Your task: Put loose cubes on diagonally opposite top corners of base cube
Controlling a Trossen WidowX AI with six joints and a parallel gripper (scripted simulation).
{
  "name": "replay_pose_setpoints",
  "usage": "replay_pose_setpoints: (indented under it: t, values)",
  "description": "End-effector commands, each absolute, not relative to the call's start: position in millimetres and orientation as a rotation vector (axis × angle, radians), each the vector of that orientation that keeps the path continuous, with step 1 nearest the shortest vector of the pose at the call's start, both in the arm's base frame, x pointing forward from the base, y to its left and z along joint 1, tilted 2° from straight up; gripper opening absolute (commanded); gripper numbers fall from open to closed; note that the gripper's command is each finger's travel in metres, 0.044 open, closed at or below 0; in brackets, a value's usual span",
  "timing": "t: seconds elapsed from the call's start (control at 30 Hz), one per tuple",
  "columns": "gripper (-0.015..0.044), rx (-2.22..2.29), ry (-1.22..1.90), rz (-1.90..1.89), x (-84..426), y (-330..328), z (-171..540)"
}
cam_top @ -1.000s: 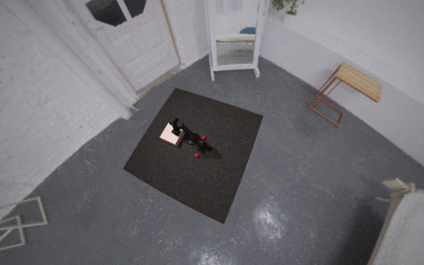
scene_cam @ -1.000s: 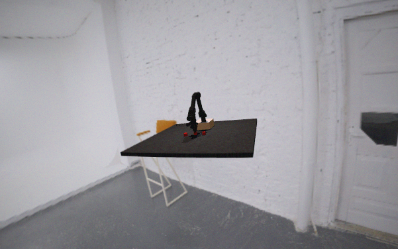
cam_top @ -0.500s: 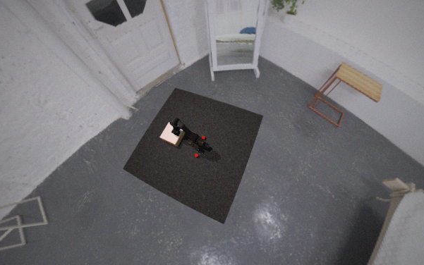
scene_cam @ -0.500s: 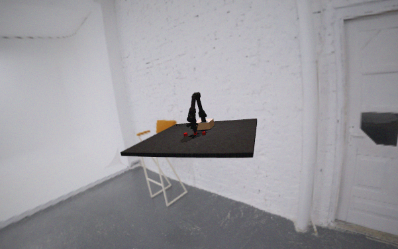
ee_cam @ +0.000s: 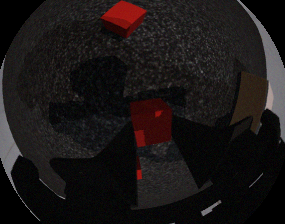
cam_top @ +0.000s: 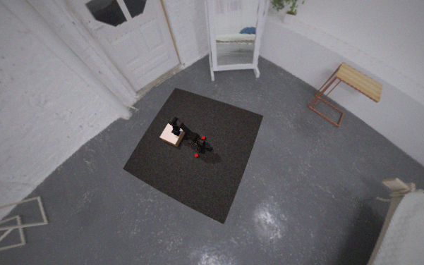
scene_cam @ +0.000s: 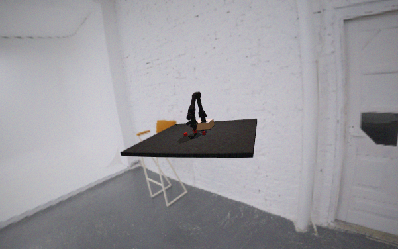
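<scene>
Three red cubes are in view; which is the fixed base cube I cannot tell. My gripper [scene_cam: 195, 131] [ee_cam: 150, 121] points down and is shut on the middle red cube [ee_cam: 154, 117], at or near the dark board's surface. One other cube [cam_top: 203, 137] shows beside the gripper in the top view, and another cube [cam_top: 197, 155] on its other side. In the exterior view the outer cubes are a left cube [scene_cam: 185, 134] and a right cube [scene_cam: 204, 133]. In the wrist view one cube [ee_cam: 124, 17] is at the top; another cube [ee_cam: 139, 174] is mostly hidden behind the left finger.
The dark square board [cam_top: 219, 190] [scene_cam: 229, 142] carries everything. A pale-topped wooden box [cam_top: 168, 135] [scene_cam: 206, 125] [ee_cam: 250, 95] stands at the arm's base, behind the cubes. The arm reaches over from it, with its shadow around the cubes.
</scene>
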State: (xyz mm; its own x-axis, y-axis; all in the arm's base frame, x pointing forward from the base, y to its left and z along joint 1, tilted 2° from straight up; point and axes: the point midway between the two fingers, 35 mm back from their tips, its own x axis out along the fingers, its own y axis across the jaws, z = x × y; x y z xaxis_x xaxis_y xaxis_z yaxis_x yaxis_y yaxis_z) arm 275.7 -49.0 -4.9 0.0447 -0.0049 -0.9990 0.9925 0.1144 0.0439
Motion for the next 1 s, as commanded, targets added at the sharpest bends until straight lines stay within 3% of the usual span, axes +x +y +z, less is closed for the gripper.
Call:
replay_pose_setpoints:
  t: [0.0,0.97]
  values:
    - [0.0105,1.142,1.211,-1.093,279.4,-50.0,9.7]
    - [0.0105,1.142,1.212,-1.097,271.1,-47.9,80.4]
